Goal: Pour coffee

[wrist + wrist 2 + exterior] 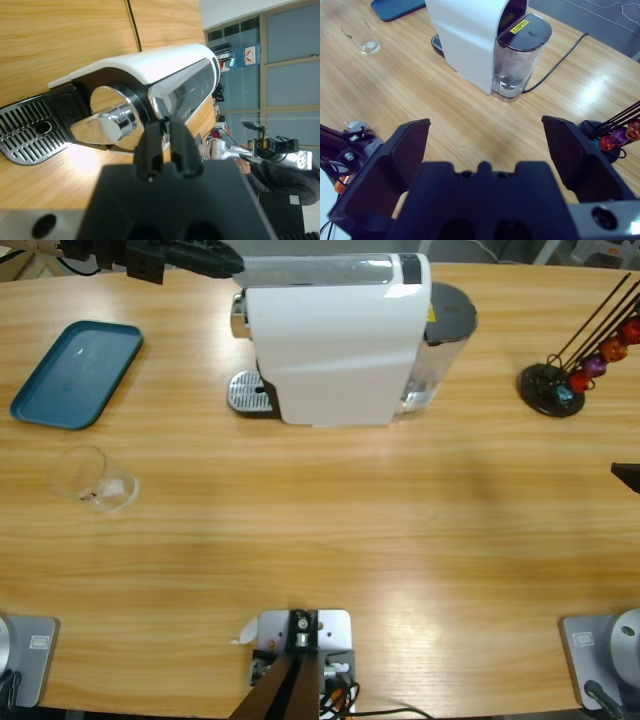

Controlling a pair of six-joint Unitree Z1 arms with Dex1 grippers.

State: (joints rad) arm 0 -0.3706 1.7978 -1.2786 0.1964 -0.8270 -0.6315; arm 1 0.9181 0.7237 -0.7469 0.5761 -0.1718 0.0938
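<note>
Overhead, my glass tumbler (93, 478) stands alone at nine o'clock, near the blue tray (77, 374); any coffee in it is too thin to see. It looks light, slick and breakable; I'd grip mid-wall.

Left gripper (166, 149), jaws pressed together, faces the coffee machine (150, 80).

Right gripper (487, 150) is spread wide, empty, tumbler at eleven o'clock.

Even, bright overhead light washes the wooden table (330, 530), leaving a broad pale sheen near its front edge in the high view and soft, weak shadows beside the coffee machine (335, 340). The machine's white shell is close to blown out on top. In the left wrist view its chrome nozzle (112, 122) throws hard glare, a hot patch burns the wood below, and the near black gripper body is blurred. The right wrist view bends lines toward its edges, near parts soft
</note>
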